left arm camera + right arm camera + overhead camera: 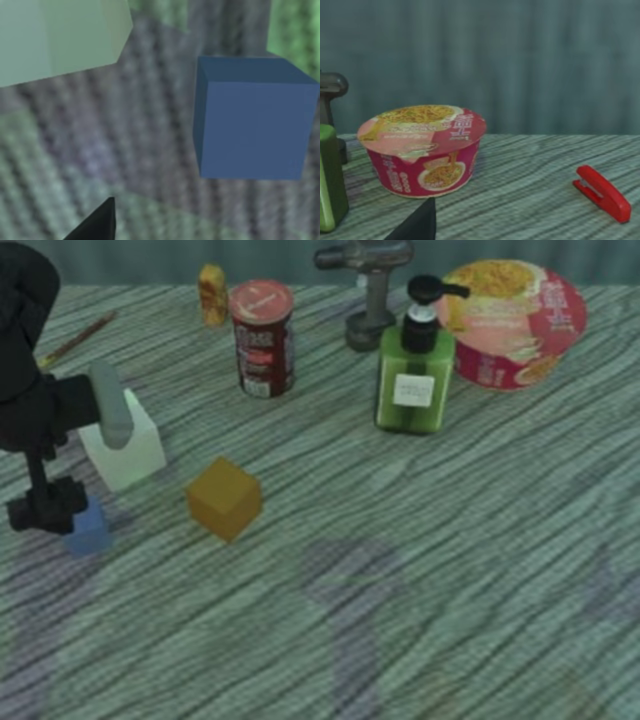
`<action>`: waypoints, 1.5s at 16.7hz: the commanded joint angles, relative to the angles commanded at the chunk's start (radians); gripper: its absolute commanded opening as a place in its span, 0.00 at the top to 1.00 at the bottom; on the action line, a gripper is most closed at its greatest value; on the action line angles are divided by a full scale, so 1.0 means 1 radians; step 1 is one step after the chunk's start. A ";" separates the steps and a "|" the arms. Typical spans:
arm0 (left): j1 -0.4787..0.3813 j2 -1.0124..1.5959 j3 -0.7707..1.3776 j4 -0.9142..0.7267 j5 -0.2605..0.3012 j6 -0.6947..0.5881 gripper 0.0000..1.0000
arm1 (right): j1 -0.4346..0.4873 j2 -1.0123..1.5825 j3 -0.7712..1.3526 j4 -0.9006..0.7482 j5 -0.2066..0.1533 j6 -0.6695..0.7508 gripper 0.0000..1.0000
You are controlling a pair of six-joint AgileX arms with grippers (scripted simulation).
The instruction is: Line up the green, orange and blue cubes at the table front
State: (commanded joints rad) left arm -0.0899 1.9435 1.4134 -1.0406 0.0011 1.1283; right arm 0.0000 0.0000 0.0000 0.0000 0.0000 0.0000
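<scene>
The small blue cube (91,531) (252,120) lies at the table's (430,570) left edge. My left gripper (47,508) hangs low just to its left, open and holding nothing; one dark fingertip (100,225) shows in the left wrist view, apart from the cube. Just behind, the pale green cube (127,447) (55,35) is partly covered by the left arm. The orange cube (224,498) sits to the right of both. My right arm is out of the top view; only one fingertip (420,222) shows, and it is open above the table.
Along the back stand a small yellow bottle (212,292), a red can (262,337), a grey drill (368,285), a green pump bottle (412,370) and a noodle bowl (515,320) (422,147). A pencil (75,340) lies back left. A red stapler (602,192) is near the right gripper.
</scene>
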 joint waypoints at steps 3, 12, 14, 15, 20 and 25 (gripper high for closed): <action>0.005 -0.001 -0.005 0.005 0.000 -0.001 0.00 | 0.000 0.000 0.000 0.000 0.000 0.000 0.00; 0.002 0.139 -0.163 0.306 0.001 0.003 0.00 | 0.000 0.000 0.000 0.000 0.000 0.000 0.00; 0.002 0.149 -0.173 0.322 0.001 0.004 0.00 | 0.000 0.000 0.000 0.000 0.000 0.000 0.00; 0.002 0.149 -0.173 0.322 0.001 0.004 0.00 | 0.000 0.000 0.000 0.000 0.000 0.000 0.00; 0.002 0.149 -0.173 0.322 0.001 0.004 0.23 | 0.000 0.000 0.000 0.000 0.000 0.000 0.00; 0.002 0.149 -0.173 0.322 0.001 0.004 0.60 | 0.000 0.000 0.000 0.000 0.000 0.000 0.00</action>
State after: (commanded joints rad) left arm -0.0882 2.0925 1.2405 -0.7187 0.0021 1.1322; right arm 0.0000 0.0000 0.0000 0.0000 0.0000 0.0000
